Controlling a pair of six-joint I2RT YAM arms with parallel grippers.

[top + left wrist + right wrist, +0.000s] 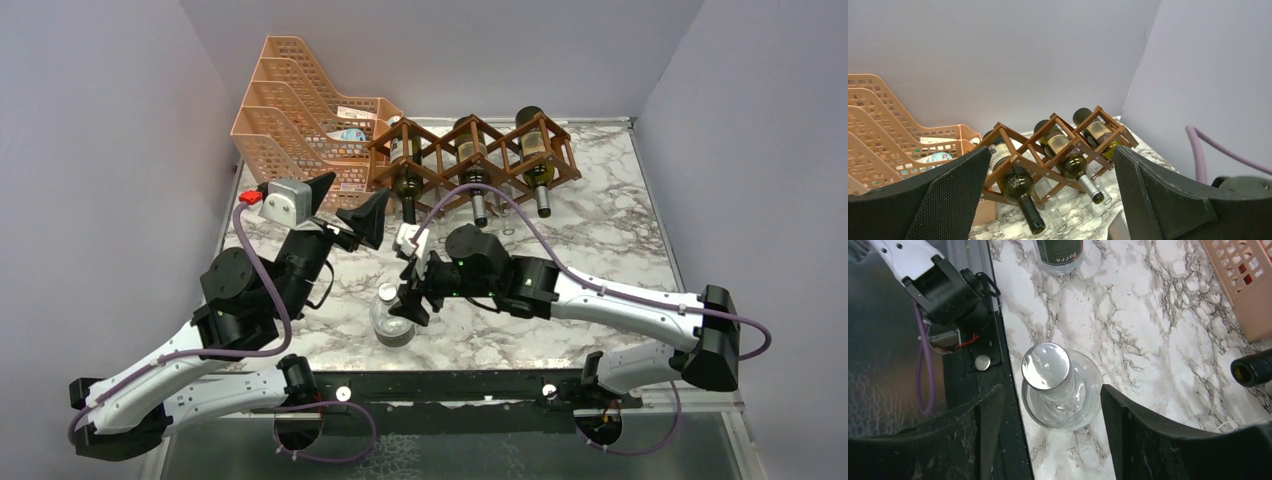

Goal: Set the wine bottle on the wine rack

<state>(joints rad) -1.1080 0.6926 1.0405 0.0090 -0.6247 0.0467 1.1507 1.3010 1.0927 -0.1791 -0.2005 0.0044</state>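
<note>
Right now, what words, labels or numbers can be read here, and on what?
None reads with certainty.
Dark label at the top of the right wrist view: pale letters, upside down, cropped.
Bottle labels in the wine rack: blurred.
Papers in the orange tray: too small.

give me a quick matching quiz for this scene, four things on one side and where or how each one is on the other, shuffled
Things:
1. wine rack
2. file tray
3. clear glass bottle
4. left gripper

Places or states:
a. open and empty, up off the table
b. back left corner of the table
c. holds three dark bottles lying on their sides
d. standing upright beneath the open right gripper

Pairs: 1-c, 2-b, 3-d, 4-a
</note>
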